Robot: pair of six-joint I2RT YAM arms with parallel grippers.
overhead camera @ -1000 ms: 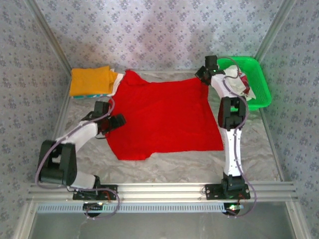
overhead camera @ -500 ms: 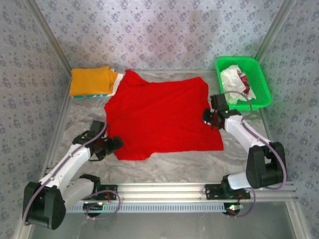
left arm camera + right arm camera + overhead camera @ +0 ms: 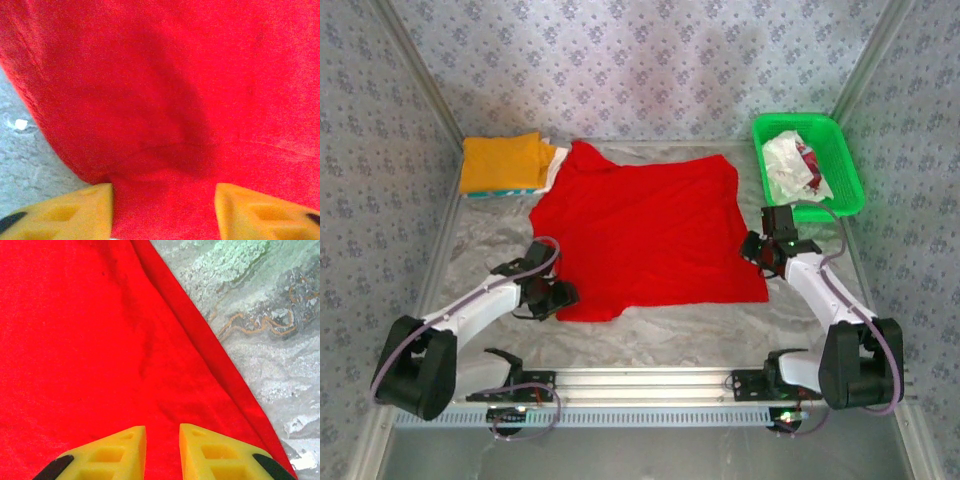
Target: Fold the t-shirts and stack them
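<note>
- The red t-shirt lies flat between my two claws, collar at the left end
- My left gripper has its jaws wide apart at the near-left sleeve, with cloth ahead and to its right
- My right gripper has its jaws narrowly apart over the side edge, with cloth spreading to its left

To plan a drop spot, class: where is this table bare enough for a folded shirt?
Bare marbled table: the near strip between the spread red t-shirt and the metal rail, and the left patch nearer than the folded orange-yellow shirt. Crowded: centre, far right by the green mesh basket.
</note>
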